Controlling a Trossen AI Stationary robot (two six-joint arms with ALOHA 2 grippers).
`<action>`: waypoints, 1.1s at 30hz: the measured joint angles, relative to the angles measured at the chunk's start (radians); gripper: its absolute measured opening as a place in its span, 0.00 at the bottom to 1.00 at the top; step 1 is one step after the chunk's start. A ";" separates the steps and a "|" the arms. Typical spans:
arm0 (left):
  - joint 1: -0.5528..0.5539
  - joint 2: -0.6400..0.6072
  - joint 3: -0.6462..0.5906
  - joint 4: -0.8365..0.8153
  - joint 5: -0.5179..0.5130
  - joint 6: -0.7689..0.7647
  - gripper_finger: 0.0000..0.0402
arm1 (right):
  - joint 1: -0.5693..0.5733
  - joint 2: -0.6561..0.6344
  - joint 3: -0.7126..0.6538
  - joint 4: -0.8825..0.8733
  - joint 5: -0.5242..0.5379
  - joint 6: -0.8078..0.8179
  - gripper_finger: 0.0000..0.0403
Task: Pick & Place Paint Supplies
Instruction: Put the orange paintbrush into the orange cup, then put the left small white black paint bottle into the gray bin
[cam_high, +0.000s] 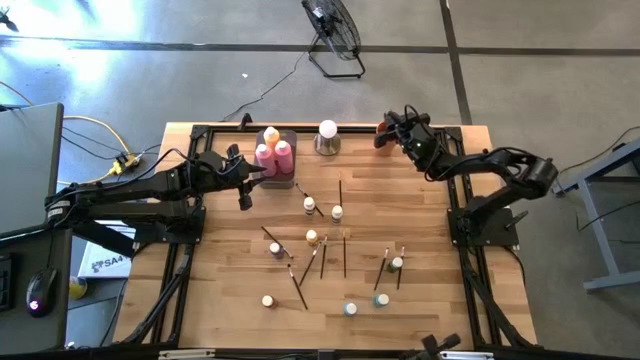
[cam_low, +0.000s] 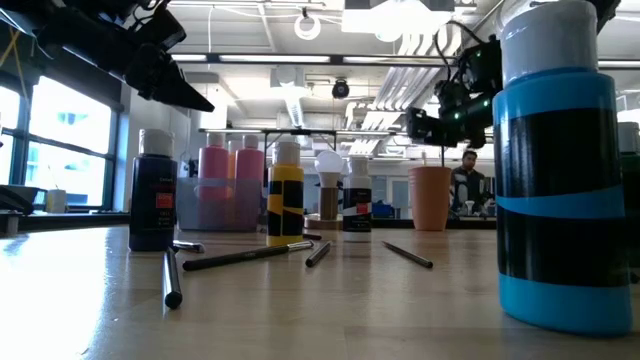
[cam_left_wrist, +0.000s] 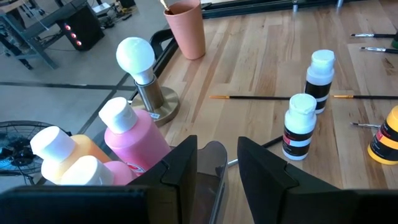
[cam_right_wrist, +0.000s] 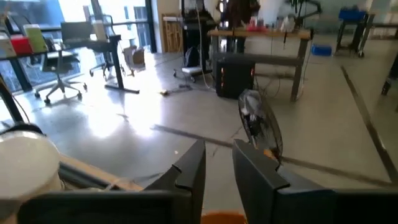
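Observation:
Larger pink (cam_high: 283, 155) and orange bottles (cam_high: 270, 137) stand in the grey tray (cam_high: 291, 133) at the far left; they also show in the left wrist view (cam_left_wrist: 134, 137). Several tiny bottles (cam_high: 309, 205) (cam_left_wrist: 298, 124) stand mid-table, and thin brushes (cam_high: 344, 255) lie flat among them. My left gripper (cam_high: 245, 188) (cam_left_wrist: 217, 168) holds the tray's near corner. My right gripper (cam_high: 385, 131) (cam_right_wrist: 219, 168) hovers open, with a narrow gap, above the orange cup (cam_right_wrist: 224, 218) (cam_low: 430, 197). A brush tip (cam_left_wrist: 165, 5) sticks out of the cup.
A white ball on a metal base (cam_high: 327, 135) (cam_left_wrist: 138, 62) stands between the tray and the cup. In the low view, a blue bottle (cam_low: 555, 180) stands close to the camera. A fan (cam_high: 335, 35) sits on the floor beyond the far edge. Bare wood lies along the near edge.

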 joint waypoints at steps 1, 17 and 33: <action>0.000 0.000 0.000 0.000 0.000 0.000 0.28 | 0.005 -0.023 0.000 0.001 0.000 -0.023 0.20; 0.000 0.000 0.000 0.000 0.000 0.000 0.28 | 0.222 -0.516 0.001 -0.171 -0.311 -0.041 0.23; 0.000 0.000 0.000 0.000 0.000 0.000 0.28 | 0.365 -0.582 0.001 -0.576 -0.552 0.070 0.23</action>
